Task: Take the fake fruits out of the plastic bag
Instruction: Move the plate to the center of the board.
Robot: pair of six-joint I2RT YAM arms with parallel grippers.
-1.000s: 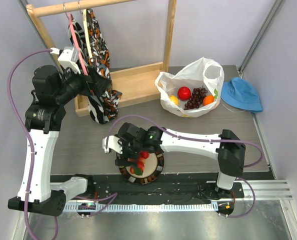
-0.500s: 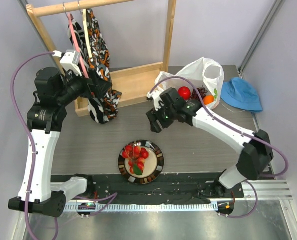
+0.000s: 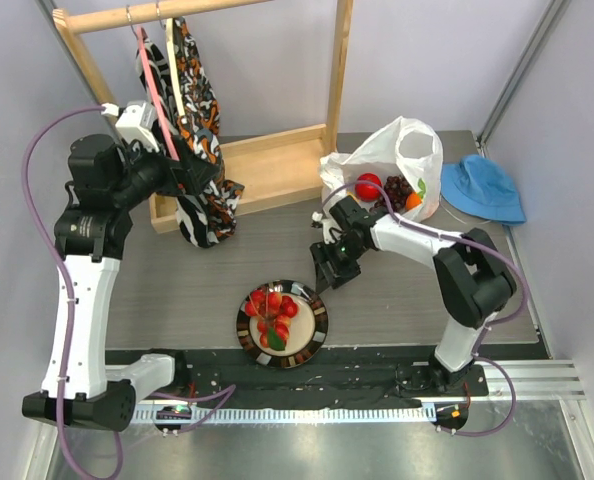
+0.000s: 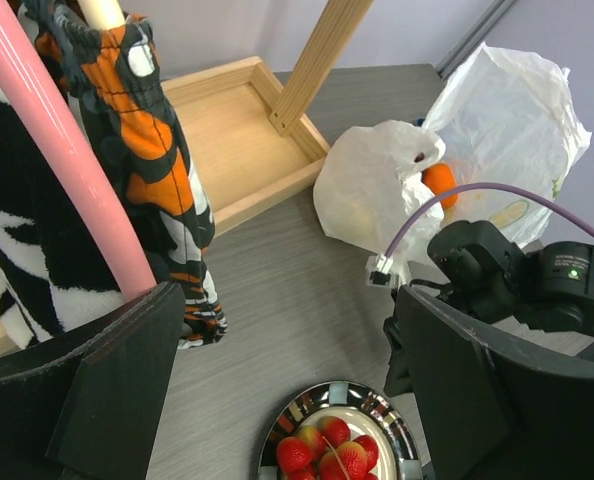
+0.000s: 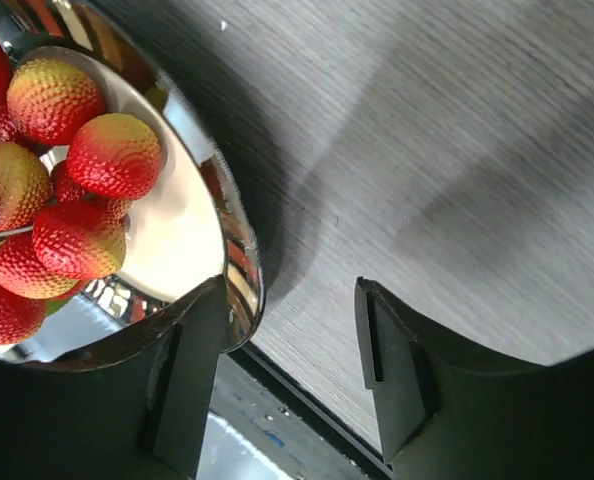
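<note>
The white plastic bag (image 3: 402, 150) lies at the back right, with a red apple (image 3: 368, 186), purple grapes (image 3: 397, 189) and an orange (image 3: 414, 200) in its mouth. The lemon is hidden. The red berry cluster (image 3: 274, 318) lies on a striped plate (image 3: 320, 322). My right gripper (image 3: 329, 276) is open and empty, low over the table by the plate's upper right rim. The right wrist view shows the berries (image 5: 72, 200) beside its open gripper (image 5: 292, 350). My left gripper (image 3: 199, 172) is open and empty, high by the hanging garment. The left wrist view shows the bag (image 4: 372, 190) and orange (image 4: 439, 183).
A wooden clothes rack with a tray base (image 3: 267, 165) stands at the back left. A patterned garment (image 3: 197, 110) hangs on a cream hanger (image 4: 57, 150). A blue hat (image 3: 482, 188) lies right of the bag. The table's front edge and rail (image 5: 277, 400) run just below the plate.
My right gripper left the plate, where the berries stay, swung up toward the bag, then came back down beside the plate's upper right rim. The left arm has barely moved.
</note>
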